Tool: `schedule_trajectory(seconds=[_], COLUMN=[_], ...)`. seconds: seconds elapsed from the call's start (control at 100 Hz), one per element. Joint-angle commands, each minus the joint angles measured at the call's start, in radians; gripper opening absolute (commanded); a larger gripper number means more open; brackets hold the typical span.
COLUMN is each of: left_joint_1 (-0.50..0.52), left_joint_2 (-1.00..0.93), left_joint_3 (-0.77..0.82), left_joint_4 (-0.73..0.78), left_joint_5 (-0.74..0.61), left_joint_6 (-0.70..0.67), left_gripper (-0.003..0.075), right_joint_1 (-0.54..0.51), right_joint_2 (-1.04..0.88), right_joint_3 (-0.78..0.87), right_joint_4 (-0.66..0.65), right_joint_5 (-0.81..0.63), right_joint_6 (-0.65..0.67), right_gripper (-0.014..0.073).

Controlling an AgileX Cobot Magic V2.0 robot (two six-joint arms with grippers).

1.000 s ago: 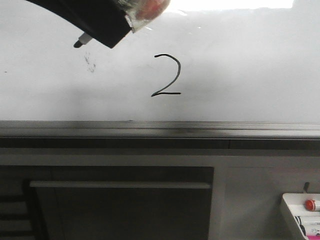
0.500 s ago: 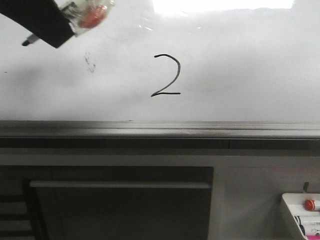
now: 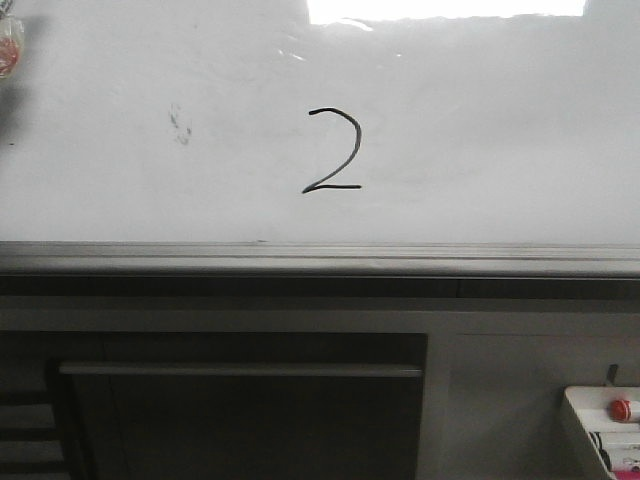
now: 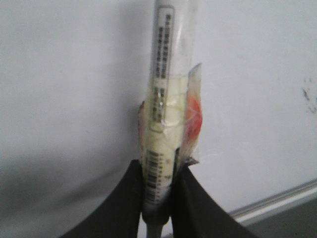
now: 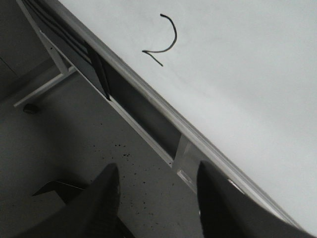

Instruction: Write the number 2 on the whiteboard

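Note:
A black hand-drawn number 2 (image 3: 335, 150) stands on the whiteboard (image 3: 480, 120), a little left of centre; it also shows in the right wrist view (image 5: 163, 39). My left gripper (image 4: 159, 171) is shut on a white marker (image 4: 168, 74) wrapped in tape with a red patch; its tip is out of view. In the front view only a scrap of the taped marker (image 3: 8, 45) shows at the top left edge. My right gripper (image 5: 156, 171) is open and empty, below the board's rail, over the floor.
A cluster of dark smudge specks (image 3: 180, 122) marks the board left of the numeral. The grey metal rail (image 3: 320, 258) runs along the board's bottom. A white tray (image 3: 605, 430) with a red-capped item sits at the lower right. A dark panel (image 3: 240, 410) stands below.
My left gripper with the marker has moved left, away from the numeral, and has nearly left the front view. The numeral is unchanged.

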Motion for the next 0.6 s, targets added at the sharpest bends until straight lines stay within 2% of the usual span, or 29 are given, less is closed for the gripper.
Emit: schedule_trajectory(seconds=[0.0, 0.17, 0.42, 0.52, 0.59], left_joint_1=[0.002, 0.002, 0.002, 0.002, 0.002], left_joint_2=[0.002, 0.055, 0.081, 0.081, 0.079], left_joint_3=[-0.02, -0.02, -0.02, -0.02, -0.02], left_joint_4=[-0.031, -0.052, -0.055, -0.054, -0.054], left_joint_5=[-0.131, -0.215, -0.22, -0.216, -0.214], left_joint_6=[-0.011, -0.011, -0.011, -0.011, -0.011], left_gripper=[0.0, 0.0, 0.0007, 0.0085, 0.0202], right_joint_1=[-0.006, -0.006, -0.006, -0.006, -0.006], right_joint_2=[-0.015, -0.015, -0.015, -0.015, -0.015], right_joint_3=[0.001, 0.01, 0.01, 0.01, 0.014], right_joint_4=[0.022, 0.022, 0.022, 0.022, 0.018], right_joint_5=[-0.069, -0.074, -0.076, -0.091, -0.118], right_joint_6=[0.004, 0.004, 0.006, 0.051, 0.093], right_gripper=[0.0321, 0.0321, 0.0321, 0.0321, 0.0321])
